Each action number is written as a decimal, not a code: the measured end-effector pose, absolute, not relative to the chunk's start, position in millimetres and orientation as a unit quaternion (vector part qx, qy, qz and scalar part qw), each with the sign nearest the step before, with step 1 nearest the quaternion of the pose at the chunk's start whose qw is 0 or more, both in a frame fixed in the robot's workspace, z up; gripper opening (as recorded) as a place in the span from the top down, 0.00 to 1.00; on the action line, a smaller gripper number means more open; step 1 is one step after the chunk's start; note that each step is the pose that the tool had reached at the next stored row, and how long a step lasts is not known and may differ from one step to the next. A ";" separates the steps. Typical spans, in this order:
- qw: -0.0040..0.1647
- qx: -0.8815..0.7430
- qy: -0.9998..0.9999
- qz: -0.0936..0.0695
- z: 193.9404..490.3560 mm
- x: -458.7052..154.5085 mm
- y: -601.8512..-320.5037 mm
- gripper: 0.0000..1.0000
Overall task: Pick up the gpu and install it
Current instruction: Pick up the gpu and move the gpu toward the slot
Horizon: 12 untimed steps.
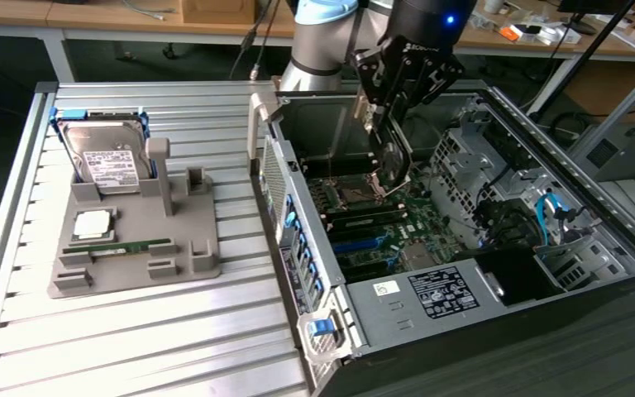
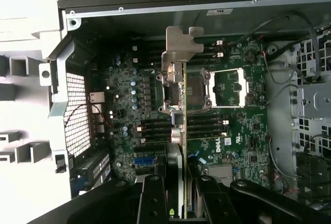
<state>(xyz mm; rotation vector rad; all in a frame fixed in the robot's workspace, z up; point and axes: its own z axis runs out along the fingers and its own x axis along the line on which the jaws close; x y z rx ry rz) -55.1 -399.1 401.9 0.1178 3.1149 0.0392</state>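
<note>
One grey holder (image 1: 191,248) sits on the slatted table (image 1: 130,347) at the exterior view's left; a hard drive (image 1: 108,157) with a white label stands on edge in its far slot; a square silvery chip (image 1: 93,223) and a narrow green memory stick (image 1: 119,246) lie flat on it nearer the camera. Just right of the holder an open computer case (image 1: 406,331) lies on its side, its motherboard (image 1: 406,240) facing up. Over the board hangs the gripper (image 1: 382,106), jaws clamped on the graphics card (image 1: 395,161); the card hangs on edge, slightly tilted, inside the case above the processor socket (image 2: 199,87); whether it touches the board cannot be told. In the wrist view the black fingers (image 2: 155,198) flank the card's thin edge; its silvery bracket (image 2: 180,48) is at the end farthest from the gripper.
</note>
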 end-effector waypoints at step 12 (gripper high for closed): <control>0.012 0.038 0.999 0.011 399.5 -50.0 -399.1 0.73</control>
